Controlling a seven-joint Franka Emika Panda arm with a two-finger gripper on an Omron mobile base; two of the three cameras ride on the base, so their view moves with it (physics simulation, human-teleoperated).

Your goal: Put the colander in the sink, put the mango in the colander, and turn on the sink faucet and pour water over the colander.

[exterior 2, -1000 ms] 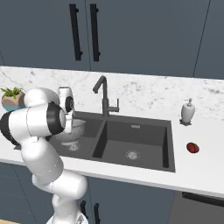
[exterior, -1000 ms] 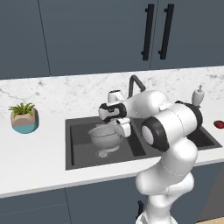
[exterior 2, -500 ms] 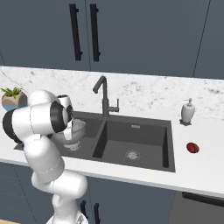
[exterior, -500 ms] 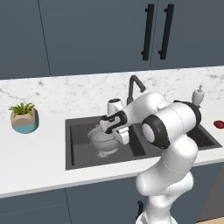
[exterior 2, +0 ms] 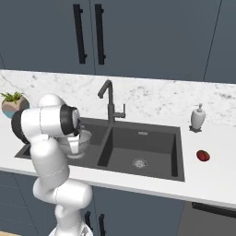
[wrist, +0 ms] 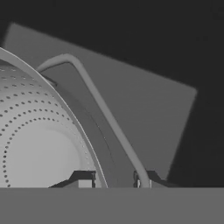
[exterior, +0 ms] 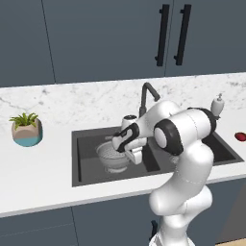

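Perforated metal colander (exterior: 114,154) with open gripper at its rim, resting on the floor of the sink (exterior: 86,168)'s left basin; likely to tip if dropped unevenly.

My arm (exterior: 185,158) is glossy white, built of rounded, bulbous segments with dark grey rings at the joints. Its white hand (exterior: 129,138) carries black trim and small dark fingertips.
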